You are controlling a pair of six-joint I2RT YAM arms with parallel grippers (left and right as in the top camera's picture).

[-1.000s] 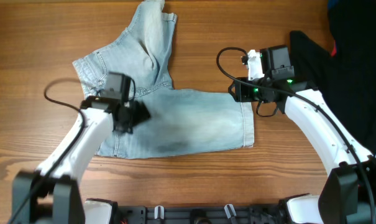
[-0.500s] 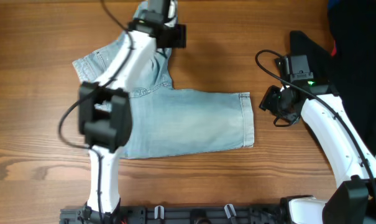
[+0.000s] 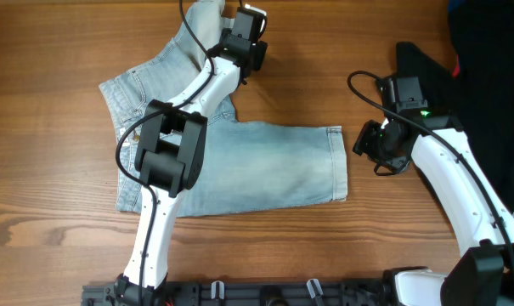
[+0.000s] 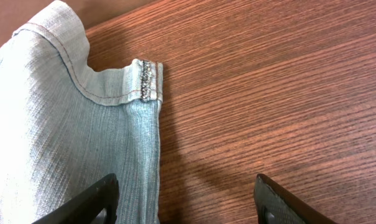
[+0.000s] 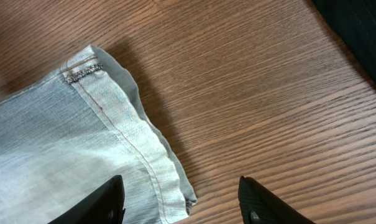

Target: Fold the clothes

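The pale light-blue denim shorts point(image 3: 265, 166) lie flat on the wooden table, with one leg pointing to the far edge and the other to the right. My left gripper point(image 3: 242, 51) is open over the right edge of the far leg, near its hem. In the left wrist view the hem corner point(image 4: 147, 79) lies ahead of the open fingers point(image 4: 184, 199), which straddle the cloth's edge. My right gripper point(image 3: 364, 142) is open just right of the right leg's hem. In the right wrist view that hem point(image 5: 135, 146) runs between the open fingers point(image 5: 181, 202).
A large black garment point(image 3: 486, 76) lies at the right side of the table behind the right arm. It also shows in the right wrist view's top corner point(image 5: 365, 28). Bare wood point(image 3: 44, 195) surrounds the shorts.
My left arm has swung from the waistband area up to the far leg's hem and shifted slightly right. My right gripper drew back to the right, off the right leg's hem.
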